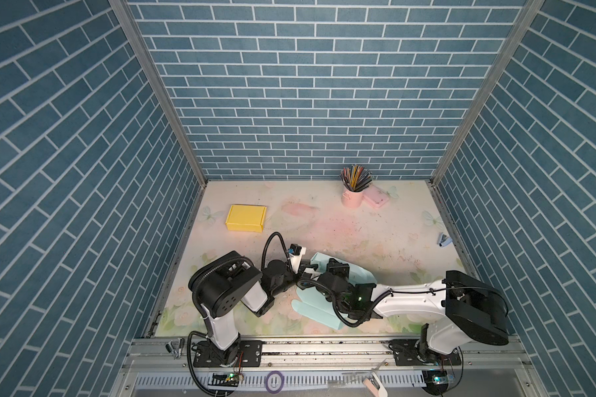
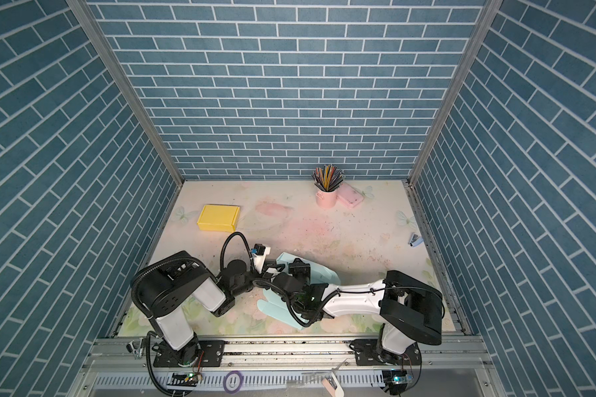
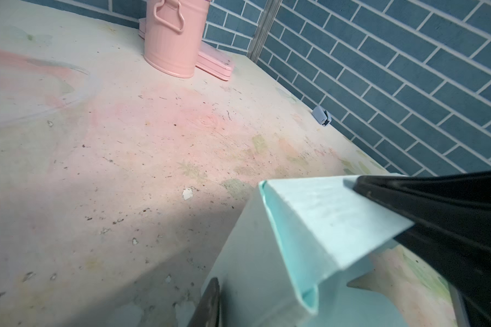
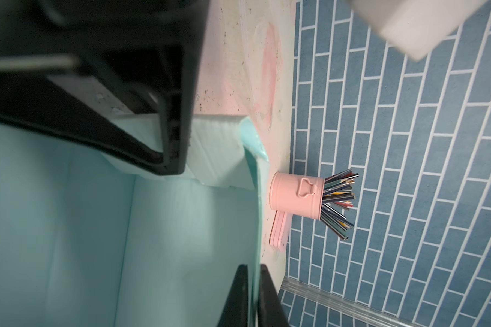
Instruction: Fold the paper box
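Lying near the front of the floral-print counter (image 1: 358,237), between the two arms, the pale teal part-folded paper box (image 1: 315,304) shows in both top views with its near flaps spread flat toward the front edge. The left gripper (image 1: 306,267) meets it from the left. In the left wrist view its jaws are closing on the folded-over side wall, with one black finger (image 3: 437,226) on the pale flap and the other against the shaded outer face. The right gripper (image 1: 338,265) comes across from the right onto the far part of the box. In the right wrist view its two fingers (image 4: 270,300) stand close on either side of an upright teal wall, but I cannot tell whether they pinch it. Well apart, a closed yellow cardboard box (image 1: 245,218) sits at the far left. A pink metal pot of coloured pencils (image 1: 352,197) stands at the back, just beside a flat pink case (image 1: 376,198).
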`<state>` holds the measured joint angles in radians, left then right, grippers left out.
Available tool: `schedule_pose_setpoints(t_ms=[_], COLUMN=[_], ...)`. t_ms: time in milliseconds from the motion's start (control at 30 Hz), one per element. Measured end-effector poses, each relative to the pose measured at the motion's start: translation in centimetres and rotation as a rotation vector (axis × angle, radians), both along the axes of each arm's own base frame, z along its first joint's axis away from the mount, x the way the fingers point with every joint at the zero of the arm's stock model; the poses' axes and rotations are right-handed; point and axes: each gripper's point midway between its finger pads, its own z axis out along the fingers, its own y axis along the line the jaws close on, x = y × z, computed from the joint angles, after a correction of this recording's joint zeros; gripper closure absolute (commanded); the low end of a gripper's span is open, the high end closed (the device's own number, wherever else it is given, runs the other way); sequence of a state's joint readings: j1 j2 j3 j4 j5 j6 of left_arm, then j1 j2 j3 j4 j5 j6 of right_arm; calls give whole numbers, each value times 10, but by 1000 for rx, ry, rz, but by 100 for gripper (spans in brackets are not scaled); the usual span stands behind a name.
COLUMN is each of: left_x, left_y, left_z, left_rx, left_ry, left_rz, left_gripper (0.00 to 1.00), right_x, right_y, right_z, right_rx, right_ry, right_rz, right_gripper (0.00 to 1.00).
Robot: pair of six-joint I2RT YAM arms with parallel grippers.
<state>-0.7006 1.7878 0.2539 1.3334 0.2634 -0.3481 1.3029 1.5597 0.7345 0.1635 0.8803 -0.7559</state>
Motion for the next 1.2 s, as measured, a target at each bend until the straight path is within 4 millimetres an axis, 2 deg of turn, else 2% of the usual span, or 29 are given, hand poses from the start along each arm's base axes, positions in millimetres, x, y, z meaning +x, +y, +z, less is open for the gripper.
schedule_pose_setpoints(t_ms=[167, 233, 300, 400, 500, 567, 667, 733, 800, 867, 967, 1033, 1200], left_x=[-4, -4, -3, -1, -1, -1, -1, -1, -1, -2, -2, -2, 0], left_y=[-6, -5, -3, 0, 0, 0, 0, 0, 0, -1, -4, -7, -10], left_z=[2, 2, 2, 2, 3, 3, 3, 3, 3, 2, 2, 4, 4], left_rx=[59, 75, 90, 106, 110, 113, 117, 119, 121, 127, 137, 144, 180], left_ry=[-87, -112, -130, -145, -152, -156, -161, -163, -165, -166, -172, -178, -181], left_rz=[7, 13, 23, 36, 36, 35, 38, 37, 35, 29, 20, 16, 9], left_gripper=[83, 84, 85, 85, 85, 85, 85, 85, 84, 84, 84, 84, 83], right_x=[-28, -35, -39, -47, -47, -33, 3, 23, 35, 42, 39, 34, 29], right_y=[31, 34, 32, 21, 2, -23, -57, -62, -48, -26, -12, -6, 3], right_z=[8, 14, 23, 50, 86, 107, 117, 110, 96, 71, 34, 17, 8], right_rx=[128, 201, 280, 444, 666, 845, 1030, 1066, 1057, 1024, 975, 952, 964], right_ry=[90, 149, 202, 288, 369, 422, 487, 547, 639, 755, 897, 970, 1064], right_rz=[55, 48, 29, -1, -32, -87, -225, -301, -335, -358, -395, -409, -405], right_gripper=[49, 39, 38, 36, 32, 30, 30, 34, 35, 35, 38, 38, 41])
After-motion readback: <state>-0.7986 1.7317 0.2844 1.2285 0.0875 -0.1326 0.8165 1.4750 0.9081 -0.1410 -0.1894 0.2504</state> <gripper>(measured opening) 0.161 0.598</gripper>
